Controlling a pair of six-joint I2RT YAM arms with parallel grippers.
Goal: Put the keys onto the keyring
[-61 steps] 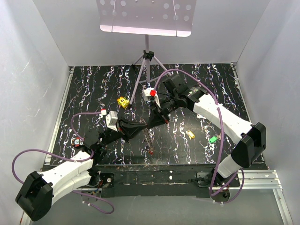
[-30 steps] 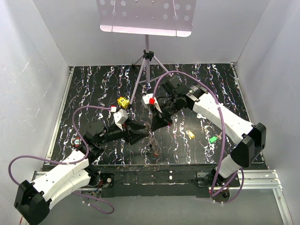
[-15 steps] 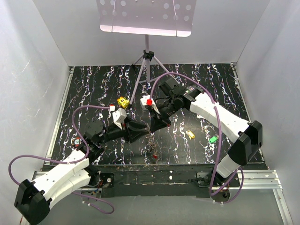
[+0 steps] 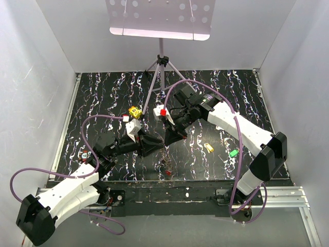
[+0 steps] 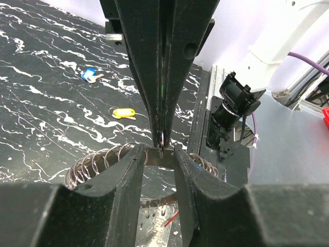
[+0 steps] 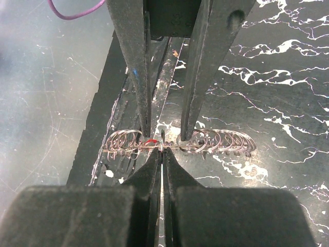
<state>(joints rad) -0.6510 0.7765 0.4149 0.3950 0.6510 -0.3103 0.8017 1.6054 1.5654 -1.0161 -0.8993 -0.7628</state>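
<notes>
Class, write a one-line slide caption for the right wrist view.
Right gripper shut on the keyring, the left gripper straddling it over the black marbled table.

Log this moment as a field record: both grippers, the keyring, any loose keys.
keyring: pinched by right gripper
right gripper: shut on keyring
left gripper: open, fingers either side of keyring
loose keys: yellow key, green key, lying right of both grippers
other: yellow dotted cube, beyond left gripper
</notes>
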